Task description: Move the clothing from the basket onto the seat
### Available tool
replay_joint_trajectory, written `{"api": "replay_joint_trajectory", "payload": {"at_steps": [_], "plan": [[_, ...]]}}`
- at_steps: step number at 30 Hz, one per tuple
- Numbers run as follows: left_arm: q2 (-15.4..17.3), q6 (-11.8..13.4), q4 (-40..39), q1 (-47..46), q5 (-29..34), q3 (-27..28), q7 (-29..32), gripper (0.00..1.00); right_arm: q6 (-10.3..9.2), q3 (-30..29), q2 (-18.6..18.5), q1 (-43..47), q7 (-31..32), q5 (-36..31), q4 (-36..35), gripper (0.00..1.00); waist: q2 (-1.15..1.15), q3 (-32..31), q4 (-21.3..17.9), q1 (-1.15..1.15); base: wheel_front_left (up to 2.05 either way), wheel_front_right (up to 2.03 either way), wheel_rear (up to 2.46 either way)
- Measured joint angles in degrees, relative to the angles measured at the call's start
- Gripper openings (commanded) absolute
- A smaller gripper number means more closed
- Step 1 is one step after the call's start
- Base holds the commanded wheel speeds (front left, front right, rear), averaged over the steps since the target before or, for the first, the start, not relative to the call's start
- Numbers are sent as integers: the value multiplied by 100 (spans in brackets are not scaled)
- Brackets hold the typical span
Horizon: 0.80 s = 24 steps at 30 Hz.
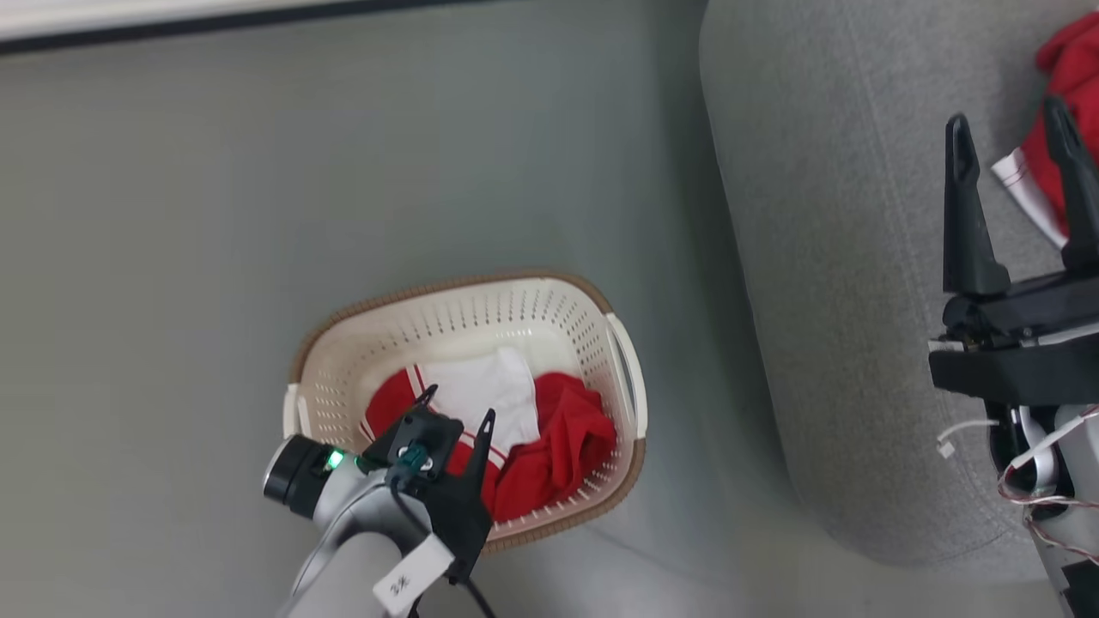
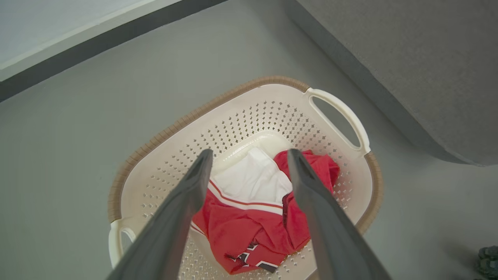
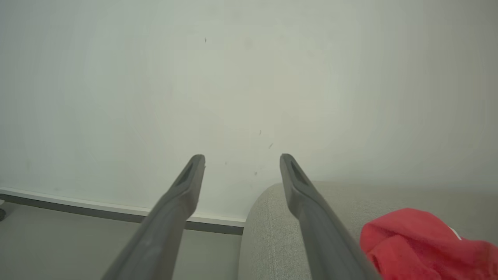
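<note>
Where clothing (image 1: pixel 567 446) lies: one basket (image 1: pixel 481 318) (one seat (image 1: pixel 841 300)).

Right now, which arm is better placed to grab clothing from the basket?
Left: the left gripper, open, hangs over the clothing in the basket; the right gripper is over the seat.

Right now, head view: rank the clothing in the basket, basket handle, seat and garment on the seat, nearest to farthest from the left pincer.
1. Clothing in the basket, under the left pincer.
2. Basket's white handle, seat side.
3. Grey seat, to the right.
4. Red garment on the seat, far right.
</note>
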Motion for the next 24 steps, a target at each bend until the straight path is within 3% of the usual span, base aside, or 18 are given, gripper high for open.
{"api": "replay_joint_trajectory", "payload": {"at_steps": [24], "plan": [[-42,-109,1313,-1613,196,-344,392,100,48,-3,27,-1247,-1,-219,-848,100,0,2010,-407,-1,0,0,0]]}}
